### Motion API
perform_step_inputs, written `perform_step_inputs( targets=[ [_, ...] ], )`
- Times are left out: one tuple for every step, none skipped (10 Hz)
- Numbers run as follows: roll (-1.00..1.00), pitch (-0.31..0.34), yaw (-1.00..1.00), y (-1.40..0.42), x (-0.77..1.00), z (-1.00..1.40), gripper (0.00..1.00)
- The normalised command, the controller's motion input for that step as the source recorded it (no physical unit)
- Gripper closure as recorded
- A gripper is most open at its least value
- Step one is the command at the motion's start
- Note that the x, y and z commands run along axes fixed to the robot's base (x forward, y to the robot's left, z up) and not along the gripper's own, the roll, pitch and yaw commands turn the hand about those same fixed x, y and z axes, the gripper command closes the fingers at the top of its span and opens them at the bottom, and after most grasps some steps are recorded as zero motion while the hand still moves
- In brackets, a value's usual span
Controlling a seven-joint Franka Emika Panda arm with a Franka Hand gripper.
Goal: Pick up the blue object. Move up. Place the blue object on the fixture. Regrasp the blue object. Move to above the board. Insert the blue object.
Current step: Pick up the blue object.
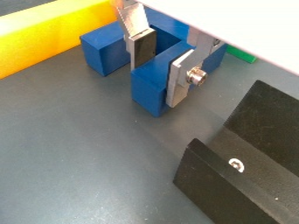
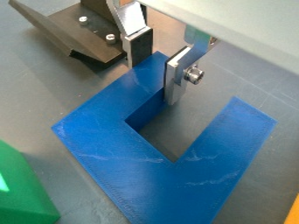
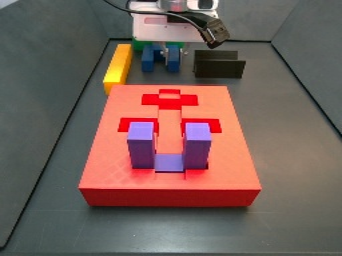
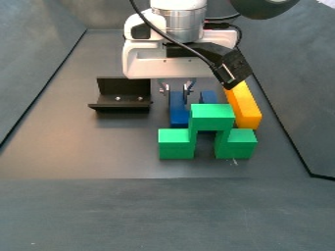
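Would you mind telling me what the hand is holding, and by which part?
The hand straddles one prong of the blue object; a closed grip cannot be told.

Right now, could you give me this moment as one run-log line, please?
phase: pick | gripper: low, fingers straddling one prong of blue object | object: on floor | fixture: bare | board: purple block seated

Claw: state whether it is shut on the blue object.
Cannot tell: the claw has its fingers astride one prong of the blue object; contact unclear.
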Motion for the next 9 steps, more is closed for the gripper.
perform_step_inputs(
  targets=[
    [0.00,0.000,0.00,0.00,0.00,0.00,1.00],
    [0.00,0.000,0.00,0.00,0.00,0.00,1.00],
    [0.00,0.000,0.00,0.00,0.00,0.00,1.00],
    [0.00,0.000,0.00,0.00,0.00,0.00,1.00],
    [0.00,0.000,0.00,0.00,0.00,0.00,1.00],
    [0.00,0.000,0.00,0.00,0.00,0.00,1.00],
    [0.00,0.000,0.00,0.00,0.00,0.00,1.00],
    [0.00,0.000,0.00,0.00,0.00,0.00,1.00],
    [0.00,0.000,0.00,0.00,0.00,0.00,1.00]
  ],
)
